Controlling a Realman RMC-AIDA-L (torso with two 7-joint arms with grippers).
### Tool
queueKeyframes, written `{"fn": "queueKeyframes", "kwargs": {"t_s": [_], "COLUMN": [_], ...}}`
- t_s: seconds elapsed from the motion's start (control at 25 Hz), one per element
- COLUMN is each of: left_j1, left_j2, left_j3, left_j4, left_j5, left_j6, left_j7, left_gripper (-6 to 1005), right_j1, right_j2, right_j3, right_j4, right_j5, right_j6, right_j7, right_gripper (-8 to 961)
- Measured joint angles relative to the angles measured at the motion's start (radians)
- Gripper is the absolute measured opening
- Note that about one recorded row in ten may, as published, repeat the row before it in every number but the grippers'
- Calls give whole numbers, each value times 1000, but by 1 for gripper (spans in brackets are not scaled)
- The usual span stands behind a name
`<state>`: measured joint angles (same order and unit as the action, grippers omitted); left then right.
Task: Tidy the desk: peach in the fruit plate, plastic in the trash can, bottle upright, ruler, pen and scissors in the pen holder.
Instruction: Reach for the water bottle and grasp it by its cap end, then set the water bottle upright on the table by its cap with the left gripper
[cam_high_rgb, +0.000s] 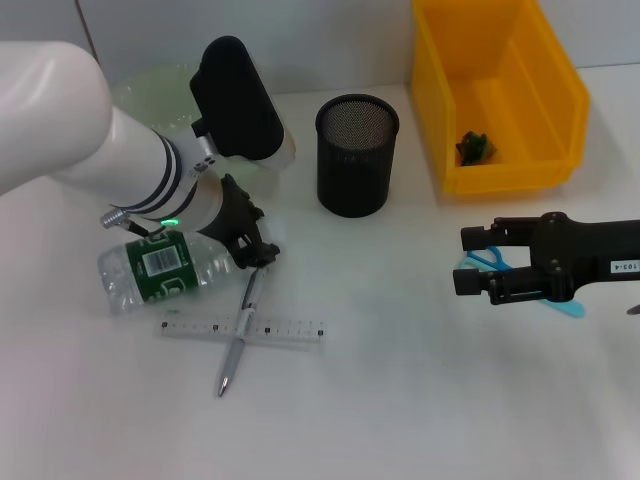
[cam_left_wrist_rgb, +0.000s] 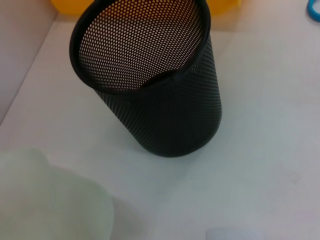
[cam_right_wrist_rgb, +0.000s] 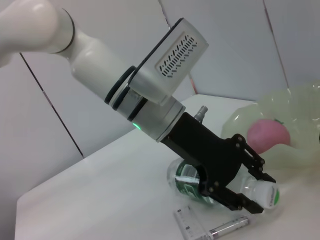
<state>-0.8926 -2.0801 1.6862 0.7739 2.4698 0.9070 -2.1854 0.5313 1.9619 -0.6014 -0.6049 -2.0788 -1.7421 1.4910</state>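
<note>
Pen (cam_high_rgb: 237, 337) lies on the table, long axis twelve-to-six; left tool (cam_high_rgb: 255, 250), fingers seemingly apart, sits at its twelve-o'clock end; right tool (cam_high_rgb: 472, 262) open, farther off

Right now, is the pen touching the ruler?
Touching. The head view shows the pen lying straight across the ruler, resting on top of it, forming a cross.

1. a plain white desk top (cam_high_rgb: 400, 380) fills most of the head view, evenly lit with soft shadows.
2. behind it stands a pale grey wall (cam_right_wrist_rgb: 125, 30) of flat panels.
3. thin dark seams (cam_right_wrist_rgb: 50, 105) run slantwise between the panels in the right wrist view.
</note>
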Motion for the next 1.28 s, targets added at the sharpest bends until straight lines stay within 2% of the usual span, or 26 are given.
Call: {"fn": "queueKeyframes", "kwargs": {"t_s": [0.28, 0.44, 0.56, 0.6, 0.64, 0.92, 1.28], "left_j1": [14, 78, 78, 131, 150, 212, 256], "left_j2": [0, 6, 6, 9, 11, 14, 13], "left_j3": [-3, -17, -17, -50, -74, -140, -230], "left_j4": [28, 162, 162, 269, 305, 413, 520], "left_j5": [0, 0, 0, 7, 11, 81, 58], "left_j6": [12, 92, 92, 154, 173, 203, 253], "left_j7": [-15, -37, -37, -34, -28, -21, -26], "left_gripper": [467, 450, 450, 450, 450, 449, 446], "right_j1": [0, -1, -1, -1, -1, -1, 0], "right_j2": [0, 0, 0, 0, 0, -2, -3], "right_j3": [0, 0, 1, 1, 1, 3, 7], "right_j4": [1, 1, 1, 1, 1, 1, -4], "right_j5": [0, 0, 0, 0, 0, 0, 0], "right_j6": [1, 2, 2, 2, 2, 2, 1], "right_j7": [0, 0, 0, 0, 0, 3, 16], "right_gripper": [801, 801, 801, 801, 801, 801, 801]}}
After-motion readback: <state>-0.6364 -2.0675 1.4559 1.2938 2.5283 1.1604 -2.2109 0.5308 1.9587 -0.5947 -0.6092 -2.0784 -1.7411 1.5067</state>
